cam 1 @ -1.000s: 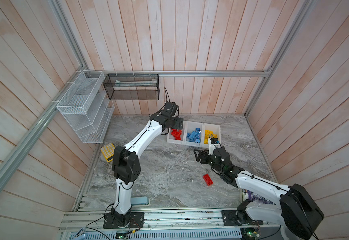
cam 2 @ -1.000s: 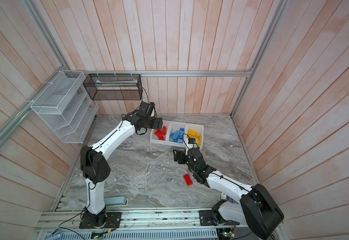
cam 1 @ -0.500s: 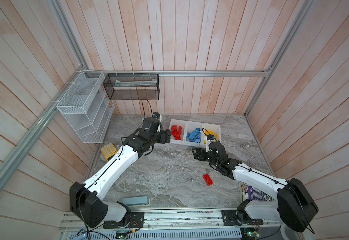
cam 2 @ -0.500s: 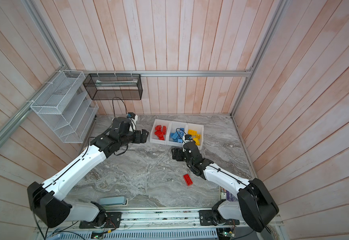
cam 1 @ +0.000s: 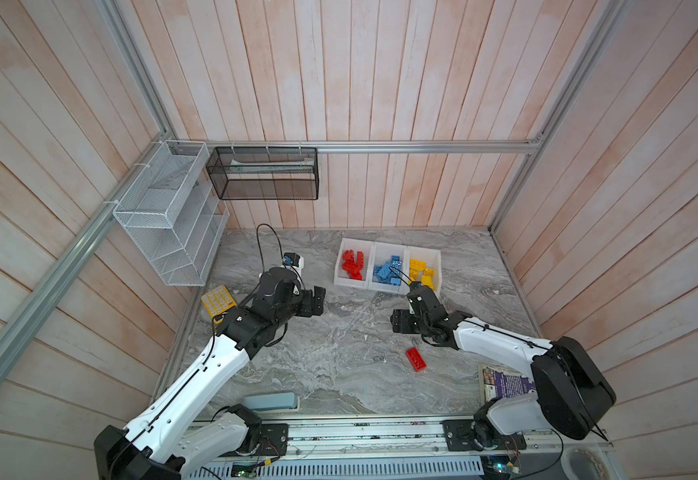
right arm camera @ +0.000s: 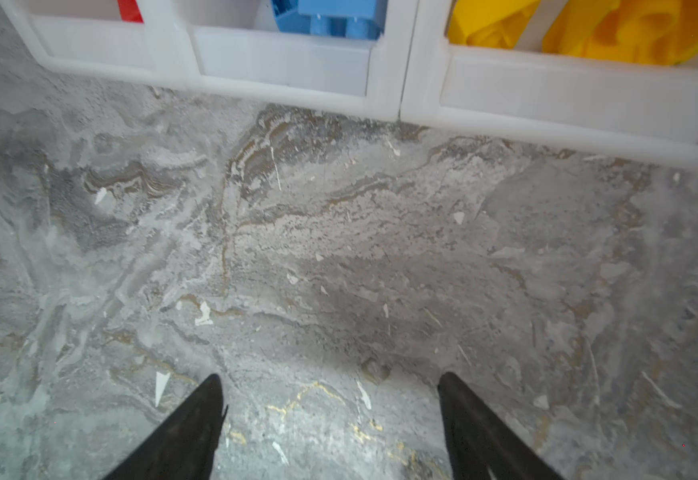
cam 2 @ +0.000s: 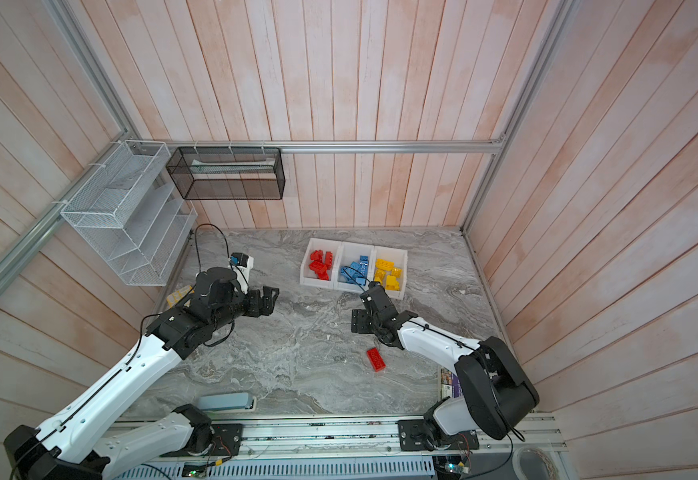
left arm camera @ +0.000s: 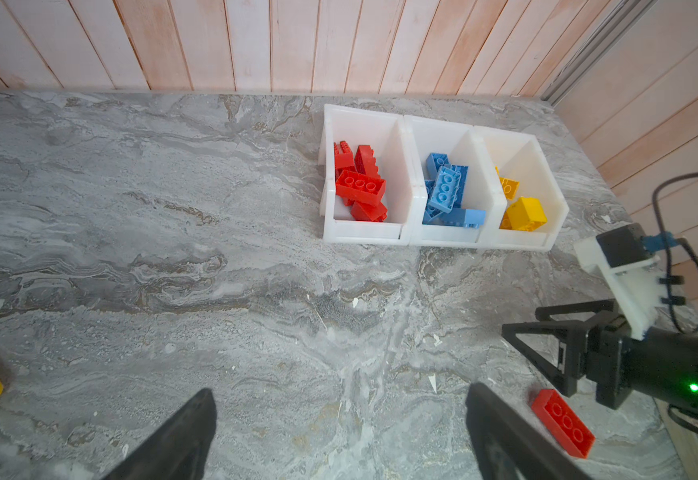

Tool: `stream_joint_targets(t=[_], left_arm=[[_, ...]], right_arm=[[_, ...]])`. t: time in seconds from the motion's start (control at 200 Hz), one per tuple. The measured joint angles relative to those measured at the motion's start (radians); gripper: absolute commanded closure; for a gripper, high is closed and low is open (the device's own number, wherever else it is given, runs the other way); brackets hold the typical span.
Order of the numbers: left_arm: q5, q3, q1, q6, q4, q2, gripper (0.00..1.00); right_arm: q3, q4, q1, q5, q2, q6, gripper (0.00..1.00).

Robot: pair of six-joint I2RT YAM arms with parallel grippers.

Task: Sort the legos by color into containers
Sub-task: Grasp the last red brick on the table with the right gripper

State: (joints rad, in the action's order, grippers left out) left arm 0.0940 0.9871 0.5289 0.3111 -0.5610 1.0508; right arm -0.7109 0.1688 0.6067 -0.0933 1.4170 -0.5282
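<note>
One red lego (cam 1: 416, 359) lies flat on the tabletop (cam 1: 339, 374), just near and right of the right claw (cam 1: 400, 322), whose jaws stand apart and empty. The left claw (cam 1: 315, 301), likewise apart and empty, hovers well left of it. The far containers (cam 1: 349, 284) hold the other legos (cam 1: 384, 270): red, blue and yellow, left to right.
</note>
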Motion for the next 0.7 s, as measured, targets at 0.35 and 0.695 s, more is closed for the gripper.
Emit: stream_joint_targets(t=[0.35, 0.695], left_arm=[[-0.011, -0.035, 0.0, -0.001, 0.004, -0.009, 0.05], [-0.008, -0.044, 0.0, -0.004, 0.009, -0.042, 0.05]], right_arm=[[0.073, 0.161, 0.074, -0.01, -0.114, -0.06, 0.19], [0.144, 0.281, 0.203, -0.017, -0.153, -0.151, 0.24]])
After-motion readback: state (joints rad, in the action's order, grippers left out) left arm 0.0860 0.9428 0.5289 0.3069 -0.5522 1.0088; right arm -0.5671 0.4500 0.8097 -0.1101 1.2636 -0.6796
